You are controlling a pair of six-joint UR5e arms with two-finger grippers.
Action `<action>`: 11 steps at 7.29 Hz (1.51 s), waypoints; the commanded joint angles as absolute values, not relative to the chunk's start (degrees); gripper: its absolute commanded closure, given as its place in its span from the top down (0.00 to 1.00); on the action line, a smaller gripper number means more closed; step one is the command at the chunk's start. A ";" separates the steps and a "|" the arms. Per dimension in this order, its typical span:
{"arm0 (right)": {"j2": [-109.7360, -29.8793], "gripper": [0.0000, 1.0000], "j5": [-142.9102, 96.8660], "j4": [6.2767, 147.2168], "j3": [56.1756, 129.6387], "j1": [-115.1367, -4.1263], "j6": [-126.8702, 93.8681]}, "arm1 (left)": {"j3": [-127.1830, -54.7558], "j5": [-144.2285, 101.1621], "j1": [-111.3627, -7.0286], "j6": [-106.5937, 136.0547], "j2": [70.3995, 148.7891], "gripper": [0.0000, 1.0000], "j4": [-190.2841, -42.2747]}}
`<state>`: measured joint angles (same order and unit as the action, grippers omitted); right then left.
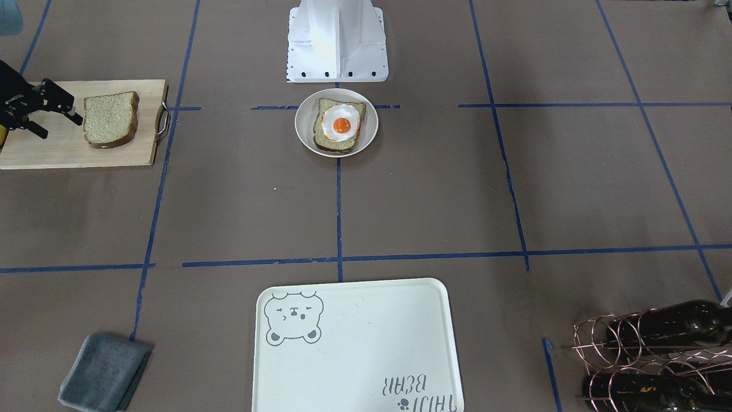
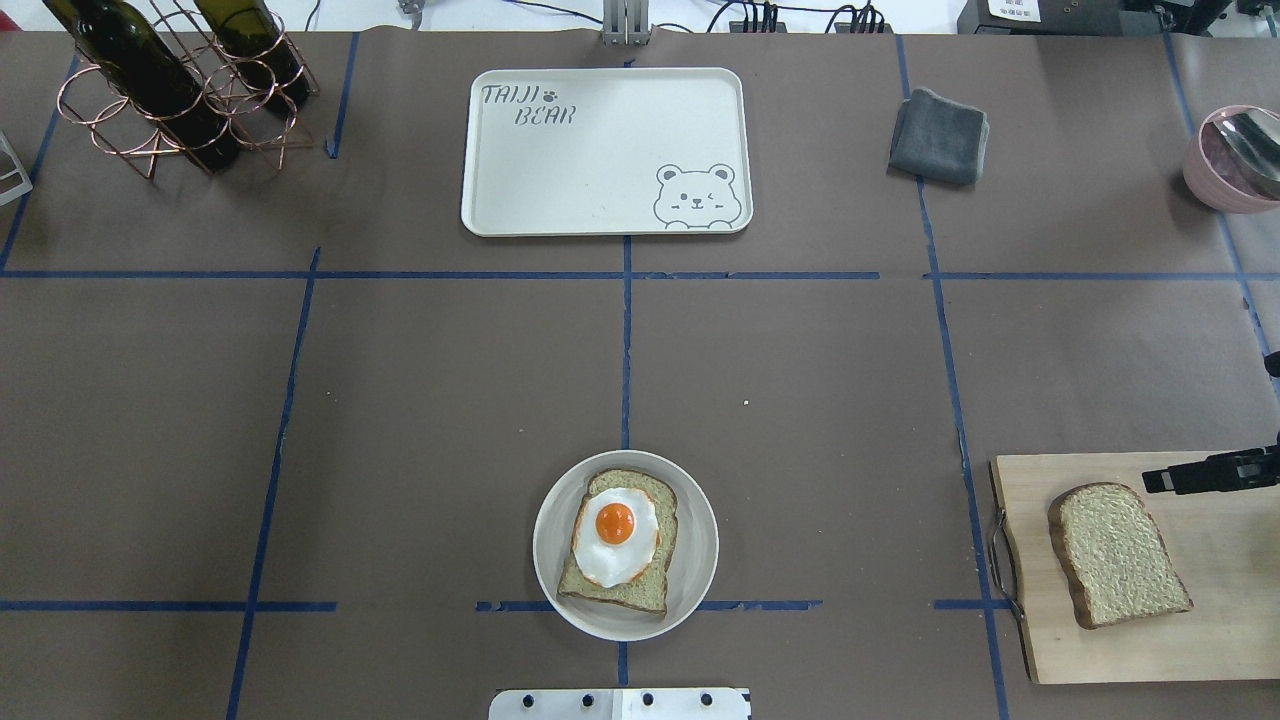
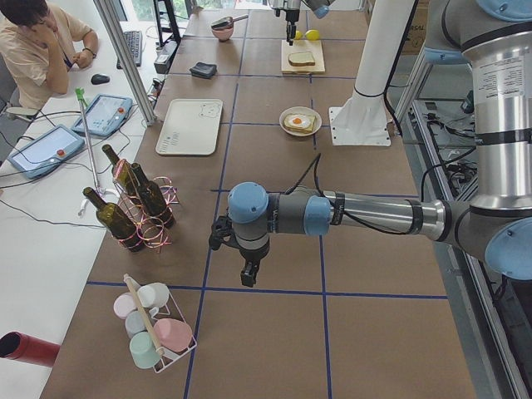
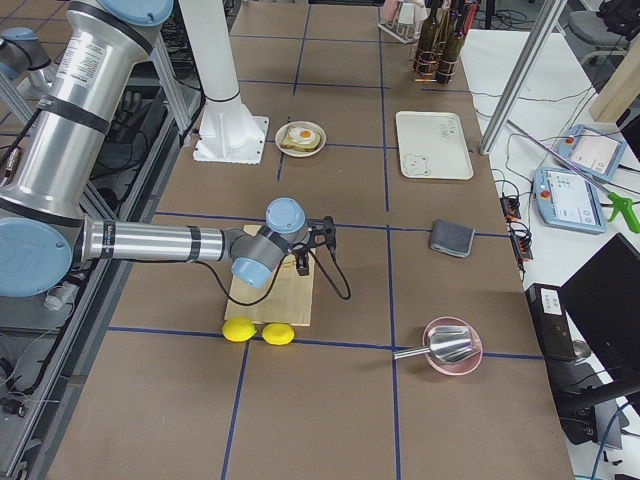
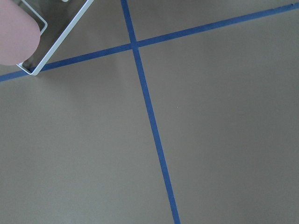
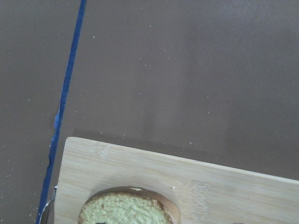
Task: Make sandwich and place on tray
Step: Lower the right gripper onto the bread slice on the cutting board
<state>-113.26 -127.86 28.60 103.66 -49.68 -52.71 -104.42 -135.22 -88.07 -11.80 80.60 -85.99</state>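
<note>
Right gripper (image 1: 63, 129), jaws wide and empty, sits far left beside the bread slice (image 1: 111, 119) on the board (image 1: 57, 151). Risk: a shallow pinch could shove the slice instead.

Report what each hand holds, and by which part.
Right hand: nothing; it is open beside the bread slice on the cutting board. Left hand: nothing.

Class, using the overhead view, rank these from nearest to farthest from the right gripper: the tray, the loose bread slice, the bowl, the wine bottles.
From the right gripper:
1. Loose bread slice, beside it on the cutting board.
2. Bowl, near centre.
3. Tray, far centre.
4. Wine bottles, far left corner.
</note>
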 commanded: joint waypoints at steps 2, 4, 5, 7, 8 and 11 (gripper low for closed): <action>-113.29 0.74 -124.11 28.30 103.54 -43.34 -54.05 | -104.33 -135.26 -87.98 -11.87 80.60 1.00 -86.04; -113.38 0.58 -124.10 28.30 102.92 -43.24 -54.05 | -104.33 -135.35 -87.98 -11.87 80.60 1.00 -85.87; -113.55 0.52 -124.01 28.30 102.14 -43.24 -53.97 | -104.33 -135.35 -87.98 -11.87 80.60 1.00 -85.87; -113.90 0.50 -123.58 28.30 101.60 -43.16 -53.96 | -104.41 -135.44 -87.98 -11.87 80.51 1.00 -85.87; -113.91 0.49 -123.57 28.30 101.69 -42.81 -53.96 | -104.41 -135.44 -87.98 -11.87 80.51 1.00 -85.87; -113.82 0.49 -123.57 28.30 101.69 -41.58 -53.96 | -104.33 -135.44 -87.98 -11.87 80.60 1.00 -85.87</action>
<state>-113.88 -123.58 28.30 101.69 -42.02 -53.97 -104.34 -135.40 -87.98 -11.87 80.56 -85.87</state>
